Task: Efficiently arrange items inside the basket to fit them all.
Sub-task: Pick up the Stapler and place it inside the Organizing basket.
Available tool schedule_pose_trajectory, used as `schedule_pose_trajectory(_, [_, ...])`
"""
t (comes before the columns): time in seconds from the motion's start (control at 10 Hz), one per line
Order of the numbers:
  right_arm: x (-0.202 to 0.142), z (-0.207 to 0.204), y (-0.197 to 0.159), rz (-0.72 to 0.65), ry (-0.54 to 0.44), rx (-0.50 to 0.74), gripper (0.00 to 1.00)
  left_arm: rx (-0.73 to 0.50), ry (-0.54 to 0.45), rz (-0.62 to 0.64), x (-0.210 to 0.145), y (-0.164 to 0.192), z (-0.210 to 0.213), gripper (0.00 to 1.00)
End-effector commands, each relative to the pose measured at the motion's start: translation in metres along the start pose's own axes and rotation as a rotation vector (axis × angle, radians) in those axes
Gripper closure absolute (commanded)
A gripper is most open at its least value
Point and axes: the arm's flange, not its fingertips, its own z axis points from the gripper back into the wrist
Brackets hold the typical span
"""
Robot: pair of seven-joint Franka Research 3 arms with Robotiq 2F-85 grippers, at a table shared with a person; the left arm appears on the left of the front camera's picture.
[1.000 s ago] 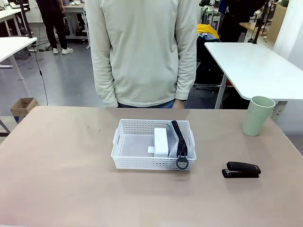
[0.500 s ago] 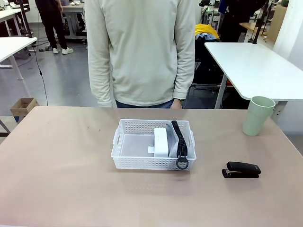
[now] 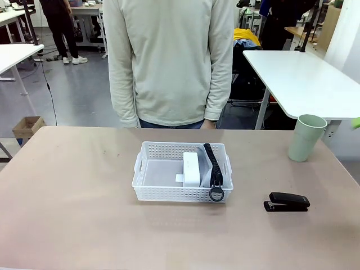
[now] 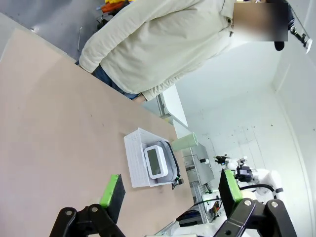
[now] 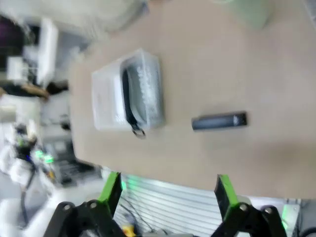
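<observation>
A: Spotted the basket (image 3: 169, 193) where?

B: Mid-surface (image 3: 73, 191), just in front of the person (image 3: 169, 62) standing at the far edge, arms hanging down.

A: Found anything inside?

B: Found the white block (image 3: 191, 167) lying right of centre. Found the pouch (image 3: 211, 163) too, set on edge between the block and the basket's right wall, black zipper up, ring pull (image 3: 216, 194) hanging at the near rim.

A: And outside the basket?

B: Saw the stapler (image 3: 287, 202) lying flat on the surface, off to the basket's right and a little nearer the robot's side. Saw the cup (image 3: 306, 138) as well, upright with its mouth up, near the far right corner, well apart from both the basket and the stapler.

A: Checked the jaws?

B: Checked both. Saw the left jaws spread wide and empty, green pads (image 4: 111, 192) held high above the surface, looking down at the basket from a distance. Saw the right jaws likewise apart and empty, pads (image 5: 222, 190) up over the near edge with stapler and basket in sight beyond them. Could not make out much more there, given the blur.
</observation>
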Motion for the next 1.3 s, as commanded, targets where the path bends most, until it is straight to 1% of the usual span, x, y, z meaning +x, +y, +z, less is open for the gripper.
schedule_pose_trajectory(0.0, [-0.099, -0.107, -0.004, 0.357, 0.227, -0.343, 0.0, -0.024, -0.018, -0.027, -0.001, 0.0, 0.0, 0.0])
schedule_pose_trajectory(0.1, [-0.117, -0.117, -0.007, 0.407, 0.268, -0.393, 0.0, -0.024, -0.018, -0.027, -0.001, 0.0, 0.0, 0.0])
schedule_pose_trajectory(0.2, [-0.119, -0.104, -0.012, 0.405, 0.283, -0.364, 0.0, -0.024, -0.018, -0.027, -0.001, 0.0, 0.0, 0.0])
schedule_pose_trajectory(0.3, [-0.027, -0.063, 0.046, 0.156, 0.215, -0.229, 0.0, -0.024, -0.018, -0.027, -0.001, 0.0, 0.0, 0.0])
schedule_pose_trajectory(0.4, [-0.027, -0.063, 0.046, 0.156, 0.215, -0.229, 0.0, -0.024, -0.018, -0.027, -0.001, 0.0, 0.0, 0.0])
schedule_pose_trajectory(0.5, [-0.047, -0.079, 0.058, 0.254, 0.297, -0.327, 0.0, -0.024, -0.018, -0.027, -0.001, 0.0, 0.0, 0.0])
schedule_pose_trajectory(0.6, [-0.052, -0.097, 0.065, 0.275, 0.215, -0.456, 0.0, -0.024, -0.018, -0.027, -0.001, 0.0, 0.0, 0.0])
schedule_pose_trajectory(0.7, [-0.049, -0.124, 0.064, 0.299, 0.235, -0.514, 0.0, -0.024, -0.018, -0.027, -0.001, 0.0, 0.0, 0.0])
schedule_pose_trajectory(0.9, [-0.029, -0.164, 0.038, 0.253, 0.229, -0.532, 0.0, -0.024, -0.018, -0.027, -0.001, 0.0, 0.0, 0.0])
schedule_pose_trajectory(1.0, [-0.023, -0.177, 0.025, 0.227, 0.29, -0.529, 0.0, -0.024, -0.018, -0.027, -0.001, 0.0, 0.0, 0.0])
schedule_pose_trajectory(1.1, [-0.018, -0.184, 0.014, 0.19, 0.306, -0.517, 0.0, -0.024, -0.018, -0.027, -0.001, 0.0, 0.0, 0.0])
schedule_pose_trajectory(1.2, [-0.017, -0.182, 0.01, 0.169, 0.281, -0.493, 0.0, -0.024, -0.018, -0.027, -0.001, 0.0, 0.0, 0.0])
